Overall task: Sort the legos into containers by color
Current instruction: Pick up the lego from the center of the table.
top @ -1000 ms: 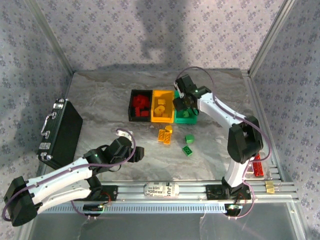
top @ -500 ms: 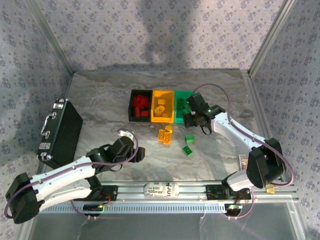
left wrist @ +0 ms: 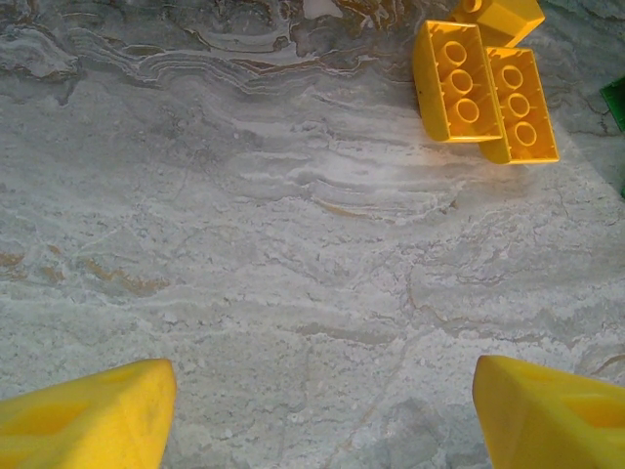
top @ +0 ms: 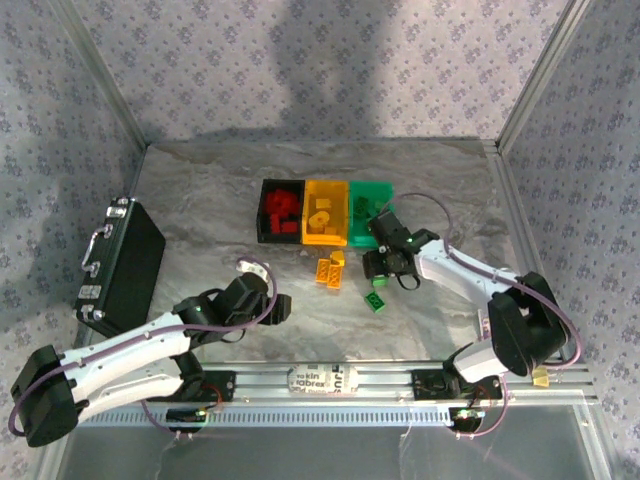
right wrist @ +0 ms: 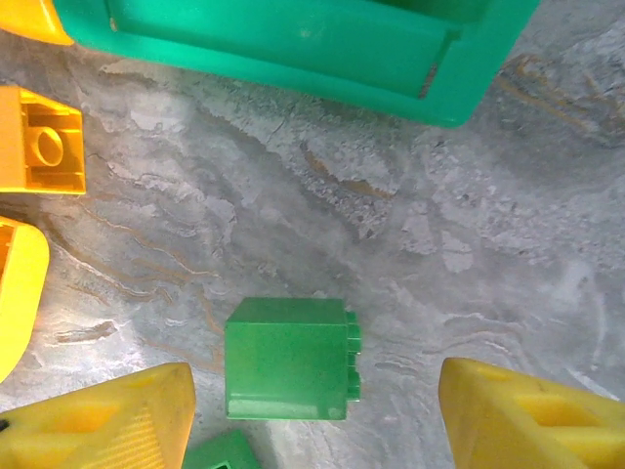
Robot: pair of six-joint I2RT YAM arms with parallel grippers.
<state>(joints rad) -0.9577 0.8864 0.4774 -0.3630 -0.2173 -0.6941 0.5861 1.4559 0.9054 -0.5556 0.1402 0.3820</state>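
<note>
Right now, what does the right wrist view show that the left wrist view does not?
Right wrist: a wall of the green bin and a green brick lying on its side between the fingers of the open right end effector. Left wrist: two yellow bricks side by side, beyond the open left end effector. Both: grey marbled tabletop and yellow fingers set wide apart.

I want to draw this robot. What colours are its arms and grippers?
The left arm and right arm have white links with chunky black joints. A thin purplish cable loops along each. The left gripper and right gripper have bright yellow wedge-shaped fingers.
</note>
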